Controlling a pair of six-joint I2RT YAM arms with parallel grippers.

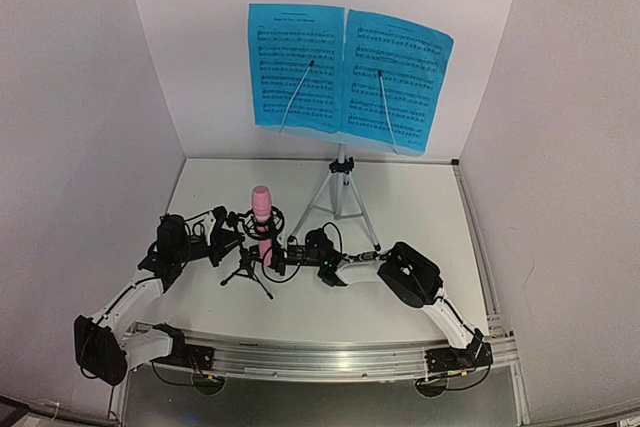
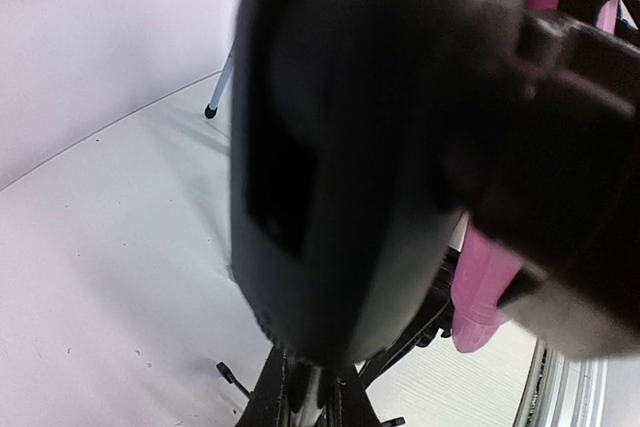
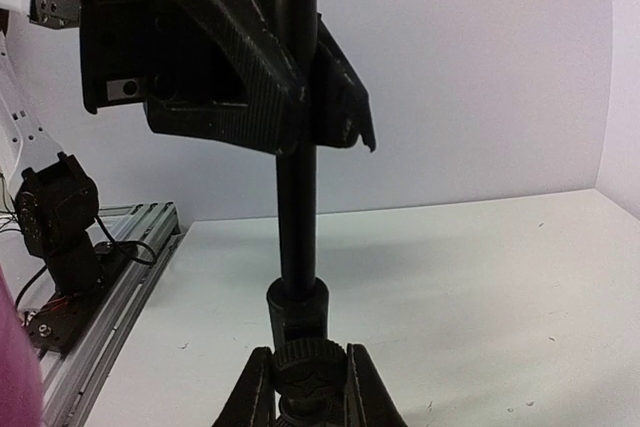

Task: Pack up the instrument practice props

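- The walls (image 1: 90, 97) and table (image 1: 420, 207) are lit brightly and evenly; shadows are faint.
- Edges are bowed in the top view.
- The left wrist view is filled by a blurred dark shape (image 2: 340, 167).
- The mic stand (image 3: 297, 217) is rendered sharp.

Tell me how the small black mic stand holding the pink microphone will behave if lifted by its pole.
Probably top-heavy: the pink microphone sits high above the mic stand's short splayed legs, so it may tip when tilted. Its pole looks thin, rigid and smooth, so it could twist in a pincer. Likely light, given its slender build.
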